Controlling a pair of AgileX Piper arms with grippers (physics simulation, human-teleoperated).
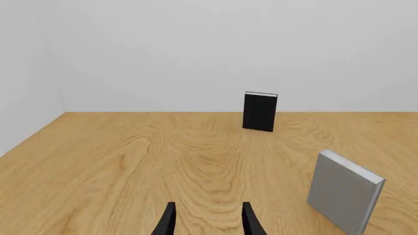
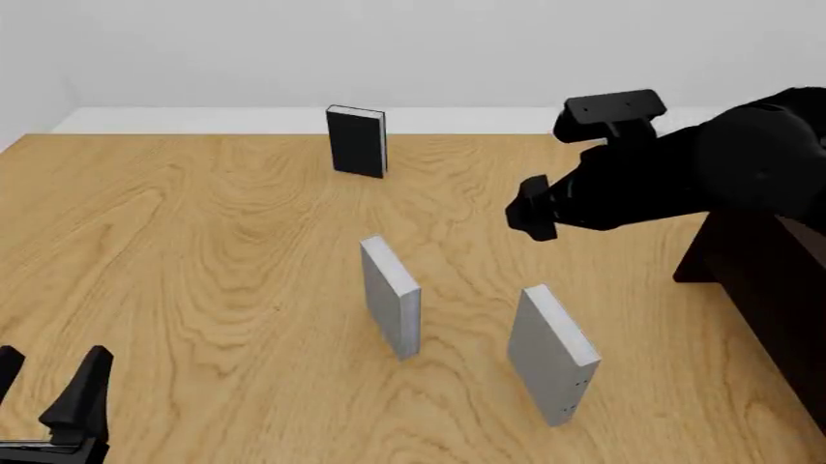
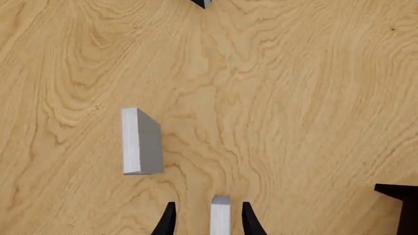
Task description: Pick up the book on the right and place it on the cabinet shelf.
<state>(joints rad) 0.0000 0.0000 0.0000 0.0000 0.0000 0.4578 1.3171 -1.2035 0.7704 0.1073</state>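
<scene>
Where the frames allow a count, notes run from near to far.

Left gripper (image 2: 52, 401): nearest thing in the front view, low at the left edge of the table; two black tapered fingers spread apart, nothing between them. Left wrist view shows the same gap over bare wood.

Table (image 2: 193, 251): light wood with broad swirling grain, smooth and matte, flat, filling the lower part of every view.

Books, count: three, all standing upright on edge, well apart from one another.

The book (image 2: 552, 353): rightmost and nearest of the three; plain light-grey hardcover, blank cover, paler page edges, fairly thick, a clean rectangular slab. In the right wrist view its top edge (image 3: 220, 215) sits between the two dark fingertips; whether they touch it cannot be told.

Second grey book (image 2: 391, 296): near twin, left of the first and a little farther back.

Right gripper (image 3: 205, 220): fingers apart, pointing down at the table from above the book; in the front view the bulky black right arm (image 2: 671, 174) hides the fingers.

Cabinet shelf (image 2: 775, 280): one, at the right edge; boxy, very dark brown, almost black, far larger than any book.

Black book (image 2: 356, 141): one, farthest back, with a pale strip of pages showing.

Room: plain white walls, a corner at far left.
</scene>
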